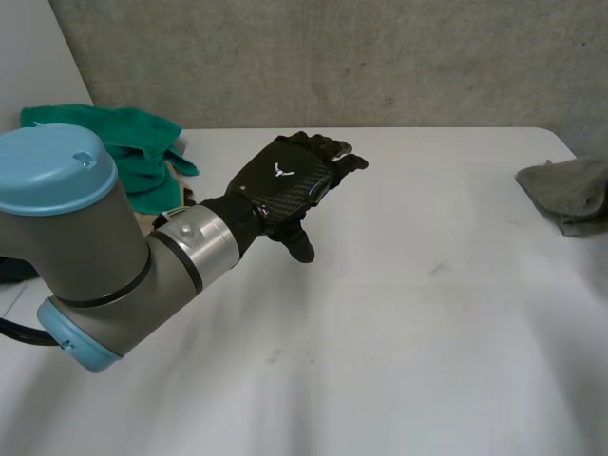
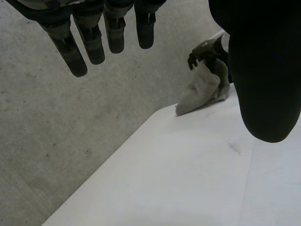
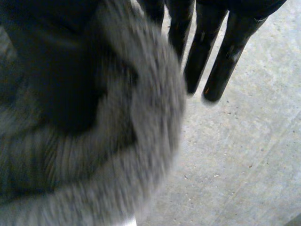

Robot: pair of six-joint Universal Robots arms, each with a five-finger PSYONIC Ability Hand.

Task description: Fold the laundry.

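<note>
White bench (image 1: 427,313): bare across the middle, laundry at two of its margins only.

Left arm (image 1: 85,247), grey with light-blue caps: reached in over the bench's left half.

Crumpled green cloth heap (image 1: 133,157): count one heap; could not tell whether it was one piece or several. It sat at the back-left corner, just behind the left arm.

Bunched grey knit cloth (image 1: 570,195): count one. It lay at the bench's right edge, well apart from the left hand and off to its right. It was too crumpled to show a long axis.

Black left hand (image 1: 290,180): hovered above the bench with its fingers straight and spread wide, holding nothing.

Black right hand (image 2: 200,54): sat on top of the grey cloth, touching it, with the knit bunched against its palm side. Could not tell whether it gripped the cloth or merely carried it.

Judgement: the right hand was far nearer the grey cloth. The cloth needs drawing left onto the bare centre and spreading before folding.
</note>
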